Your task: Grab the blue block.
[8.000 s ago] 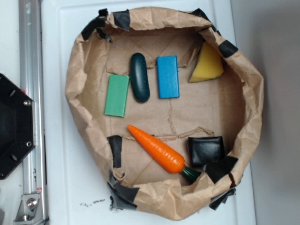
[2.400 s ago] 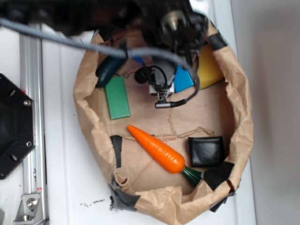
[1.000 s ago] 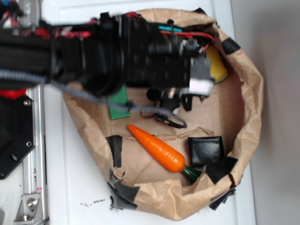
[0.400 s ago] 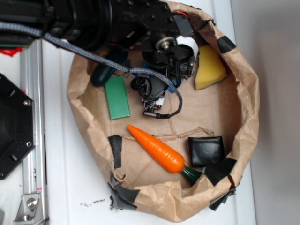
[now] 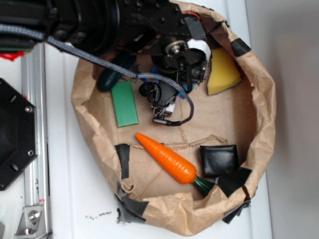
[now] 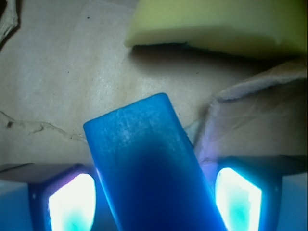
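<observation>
1. Between the two lit fingertips (image 6: 72, 204), the blue block (image 6: 149, 168) sits tilted; the gripper (image 6: 154, 202) is open, not clamping it.
2. Beyond the block lies a yellow wedge (image 6: 216, 24); brown paper (image 6: 72, 72) lies beneath.

Bright blue block (image 6: 149, 163), green block (image 5: 124, 103), yellow sponge (image 5: 223, 72). Orange carrot (image 5: 166, 158), black pouch (image 5: 219, 160), brown paper (image 5: 219, 117).

Mostly buried under the arm (image 5: 99, 20) overhead: blue block (image 5: 185, 85), just slivers showing. Cut off at the wrist frame's bottom too, fingertips (image 6: 72, 202) glowing blurry.
</observation>
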`<state>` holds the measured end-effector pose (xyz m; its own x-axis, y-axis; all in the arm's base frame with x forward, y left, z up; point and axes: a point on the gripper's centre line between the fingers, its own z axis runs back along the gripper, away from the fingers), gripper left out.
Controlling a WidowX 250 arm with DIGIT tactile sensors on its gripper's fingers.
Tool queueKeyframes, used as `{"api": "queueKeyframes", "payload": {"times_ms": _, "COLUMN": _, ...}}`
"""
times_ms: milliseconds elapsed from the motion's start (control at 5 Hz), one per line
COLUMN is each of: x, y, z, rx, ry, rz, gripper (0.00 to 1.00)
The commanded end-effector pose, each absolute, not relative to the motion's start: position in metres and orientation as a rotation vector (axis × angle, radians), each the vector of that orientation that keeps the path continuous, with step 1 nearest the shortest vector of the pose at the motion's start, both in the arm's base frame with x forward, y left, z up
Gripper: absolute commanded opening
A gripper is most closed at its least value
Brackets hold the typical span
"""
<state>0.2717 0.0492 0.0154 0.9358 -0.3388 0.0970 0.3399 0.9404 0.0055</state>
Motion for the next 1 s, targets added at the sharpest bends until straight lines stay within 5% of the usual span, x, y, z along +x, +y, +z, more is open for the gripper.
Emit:
{"api": "queueKeyframes", "payload": {"times_ms": 0, "x": 0.291, "y": 0.051, "z": 0.010, "rx": 0.007, "ry": -0.035, "rz": -0.370, "gripper": 1.00}}
{"api": "queueKeyframes", "payload": {"times_ms": 200, "x": 0.290, "y": 0.052, "z": 0.008, "rx": 0.005, "ry": -0.036, "rz": -0.338, "gripper": 0.00}}
{"api": "queueKeyframes", "payload": {"times_ms": 600, "x": 0.287, "y": 0.050, "z": 0.029, "rx": 0.024, "ry": -0.106, "rz": -0.319, "gripper": 0.00}}
{"api": "queueKeyframes", "payload": {"times_ms": 800, "x": 0.296, "y": 0.021, "z": 0.079, "rx": 0.070, "ry": -0.195, "rz": -0.290, "gripper": 0.00}}
